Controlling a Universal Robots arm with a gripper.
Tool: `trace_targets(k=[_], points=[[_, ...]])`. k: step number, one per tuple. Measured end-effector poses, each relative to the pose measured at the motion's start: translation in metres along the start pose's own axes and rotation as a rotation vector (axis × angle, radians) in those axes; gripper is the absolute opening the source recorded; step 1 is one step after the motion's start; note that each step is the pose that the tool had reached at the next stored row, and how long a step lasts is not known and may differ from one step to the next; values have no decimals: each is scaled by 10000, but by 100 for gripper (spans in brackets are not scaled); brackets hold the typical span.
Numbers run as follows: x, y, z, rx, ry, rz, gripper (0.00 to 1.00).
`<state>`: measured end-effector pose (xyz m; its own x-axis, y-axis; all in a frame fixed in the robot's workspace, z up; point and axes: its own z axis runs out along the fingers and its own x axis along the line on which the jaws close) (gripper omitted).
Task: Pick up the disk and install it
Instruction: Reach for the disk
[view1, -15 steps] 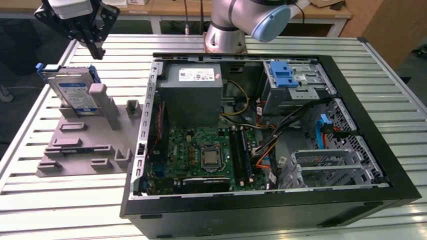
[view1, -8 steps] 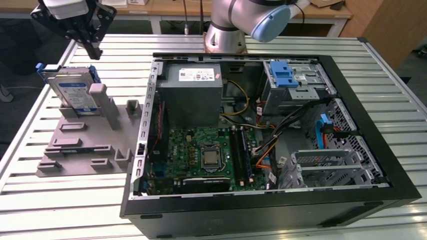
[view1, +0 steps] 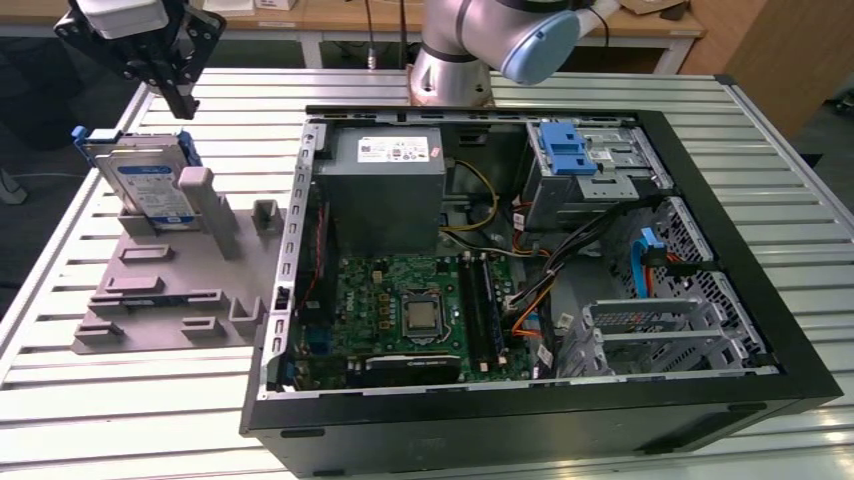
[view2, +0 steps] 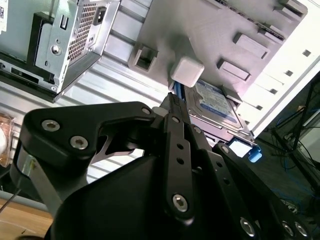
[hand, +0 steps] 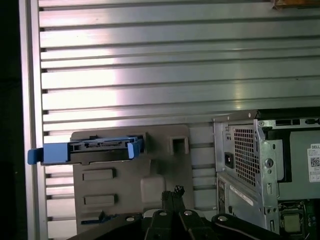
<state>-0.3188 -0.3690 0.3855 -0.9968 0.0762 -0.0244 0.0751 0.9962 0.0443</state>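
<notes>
- The disk (view1: 144, 180) stands on edge in a slot at the far end of a grey holder plate (view1: 160, 300), on the exterior view's left. Its labelled face is turned toward the exterior camera, and it is well apart from the case.
- In the first wrist view the disk (hand: 90, 149) shows edge-on as a blue carrier strip across the plate (hand: 130, 185).
- A grey post (view1: 196, 195) rises from the plate just beside the disk's face. In the second wrist view its pale cap (view2: 187, 70) sits just beyond the fingertips, beside the disk (view2: 215, 105).
- The tool (view1: 183, 105) hangs above the disk without touching it. Its fingers are pressed together and pinch nothing, as both wrist views show (hand: 173, 192) (view2: 174, 97).
- The plate lies flat on a slatted metal desk (view1: 134, 400).
- The open computer case (view1: 694, 150) lies on its side on the exterior view's right.
- Inside the case are a grey power supply (view1: 387, 190), a green motherboard (view1: 400, 310) and a silver drive cage (view1: 587, 160) with a blue latch at the far corner.
</notes>
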Motion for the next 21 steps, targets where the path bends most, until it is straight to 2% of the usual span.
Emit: trace_targets(k=[5, 11, 16, 19, 21], points=[[62, 54, 7, 2, -1, 0, 11], [233, 88, 26, 3, 12, 10, 11], [359, 98, 80, 28, 123, 13, 11], [477, 101, 115, 146, 115, 12, 11], [539, 105, 130, 291, 103, 7, 11]])
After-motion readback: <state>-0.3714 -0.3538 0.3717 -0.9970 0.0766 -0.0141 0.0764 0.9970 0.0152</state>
